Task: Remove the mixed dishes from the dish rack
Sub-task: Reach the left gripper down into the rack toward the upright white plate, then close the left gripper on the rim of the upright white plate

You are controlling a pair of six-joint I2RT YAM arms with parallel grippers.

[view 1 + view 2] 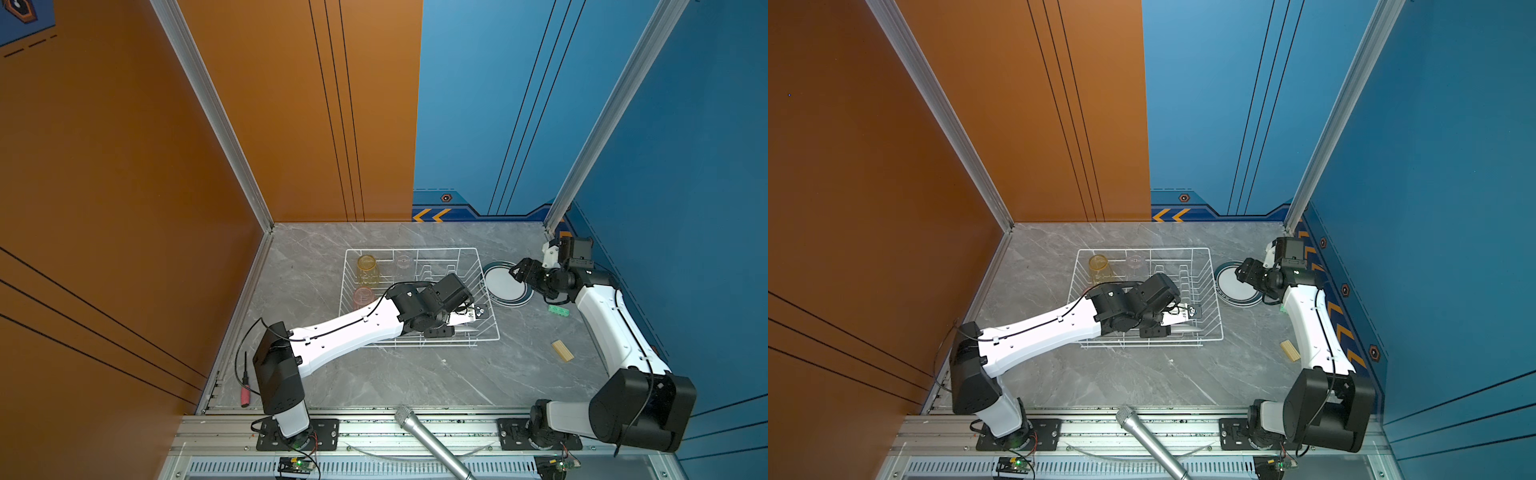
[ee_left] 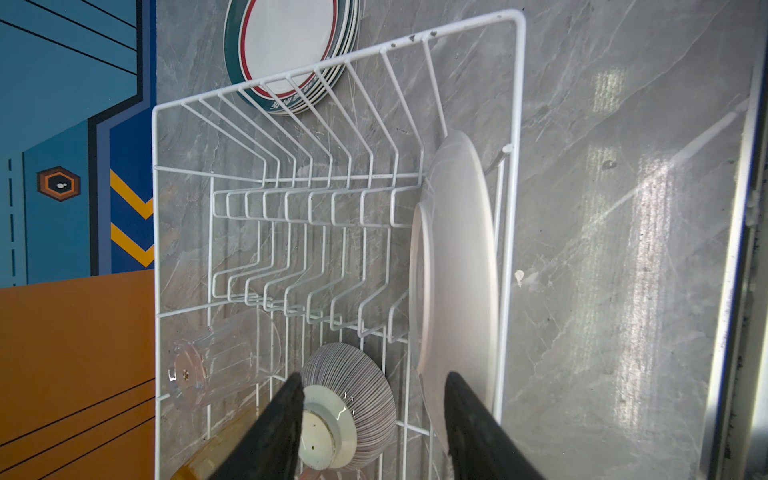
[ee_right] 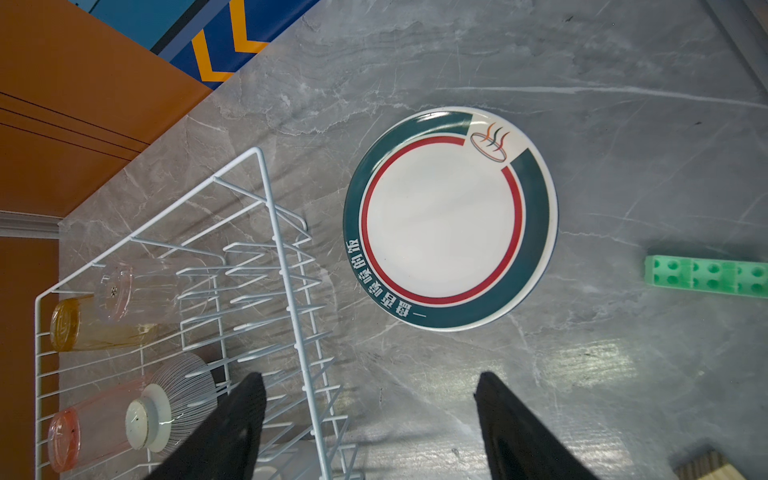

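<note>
The dish rack (image 1: 411, 249) (image 1: 1142, 249) (image 2: 517, 83) (image 3: 266, 187) stands mid-table. In it are an amber tumbler (image 1: 368, 268) (image 3: 83, 328), a pink tumbler (image 1: 363, 296) (image 3: 83, 432), a clear tumbler (image 1: 403, 262) (image 2: 216, 361), a striped bowl (image 2: 353, 399) (image 3: 183, 382) on its side, and an upright white plate (image 2: 457, 270) at the near end. My left gripper (image 1: 461, 322) (image 1: 1175, 320) (image 2: 374, 376) is part open above the rack, with its fingers empty and the plate's rim by one finger. My right gripper (image 1: 517, 270) (image 1: 1241, 270) (image 3: 370, 374) hangs open beside stacked dark-rimmed plates (image 1: 505, 286) (image 1: 1233, 286) (image 3: 449, 220) right of the rack.
A green block (image 1: 559, 310) (image 3: 706, 278) and a wooden block (image 1: 562, 350) (image 1: 1289, 351) lie right of the rack. A red-handled screwdriver (image 1: 245, 390) lies at the table's left edge. A microphone (image 1: 432, 440) (image 1: 1150, 440) pokes over the front rail.
</note>
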